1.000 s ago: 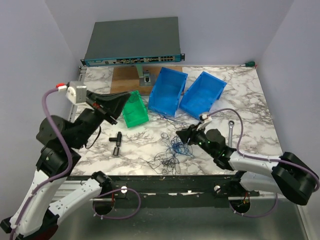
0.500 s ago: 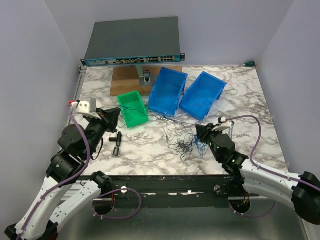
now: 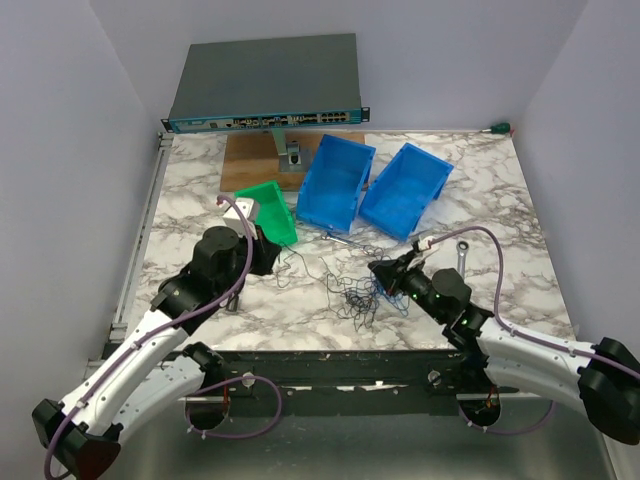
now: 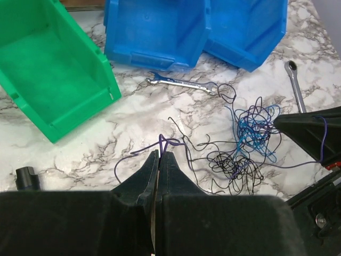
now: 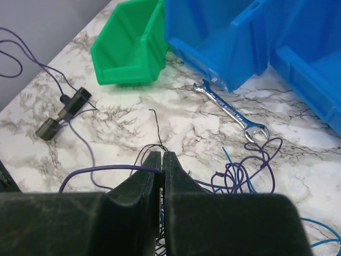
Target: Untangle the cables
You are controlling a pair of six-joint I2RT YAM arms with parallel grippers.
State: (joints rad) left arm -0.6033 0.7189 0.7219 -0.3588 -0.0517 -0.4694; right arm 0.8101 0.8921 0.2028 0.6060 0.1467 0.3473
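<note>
The cables (image 3: 362,289) are a loose tangle of thin blue, black and purple wires on the marble table, in front of the blue bins. In the left wrist view the tangle (image 4: 249,140) lies right of my left gripper (image 4: 159,154), which is shut on a purple wire (image 4: 166,143) at the tangle's left fringe. My right gripper (image 5: 162,155) is shut on a purple wire (image 5: 106,170) that runs off to the left; purple and blue loops (image 5: 242,169) lie beside it. From above, the left gripper (image 3: 270,256) and the right gripper (image 3: 378,272) flank the tangle.
A green bin (image 3: 270,216) and two blue bins (image 3: 336,182) (image 3: 406,188) stand behind the tangle. A silver wrench (image 4: 184,84) lies before the bins, another (image 3: 462,255) to the right. A black part (image 5: 64,114) lies at left. A network switch (image 3: 265,85) sits at the back.
My left arm has swung down and right from the table's left side to the tangle. My right gripper drew right, then came back left. The tangle shifted right and spread out.
</note>
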